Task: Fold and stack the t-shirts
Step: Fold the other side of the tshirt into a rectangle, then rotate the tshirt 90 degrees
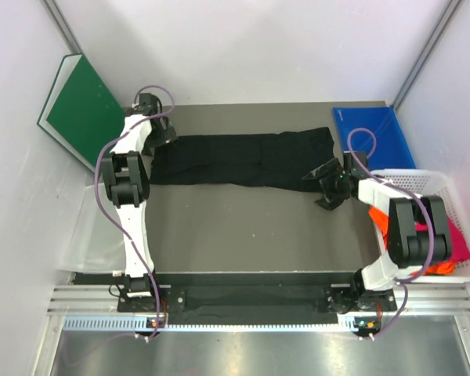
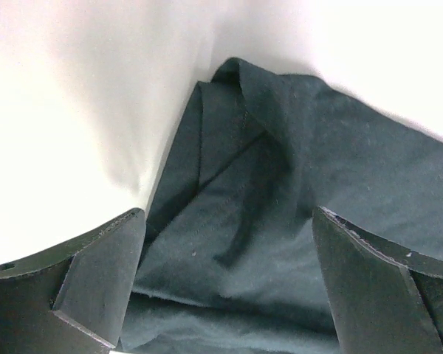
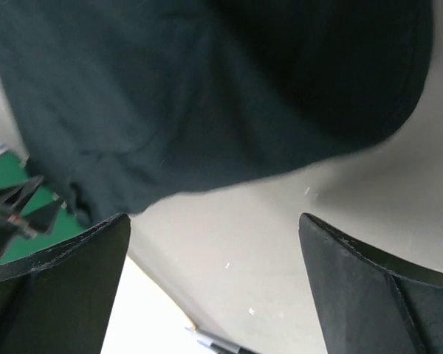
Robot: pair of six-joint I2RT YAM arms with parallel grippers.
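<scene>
The large black soft-cloth t-shirt (image 1: 243,159), a long folded strip, lies along the far edge of the tabletop (image 1: 243,231). The left gripper (image 1: 161,131) and the right gripper (image 1: 327,186) stand wide open at its ends (holding nothing). Pinching only the top layer could undo the fold.

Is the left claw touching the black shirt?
Cannot tell. The left wrist view shows the left claw open over the black shirt, but no view shows plainly whether its fingertips touch the cloth.
</scene>
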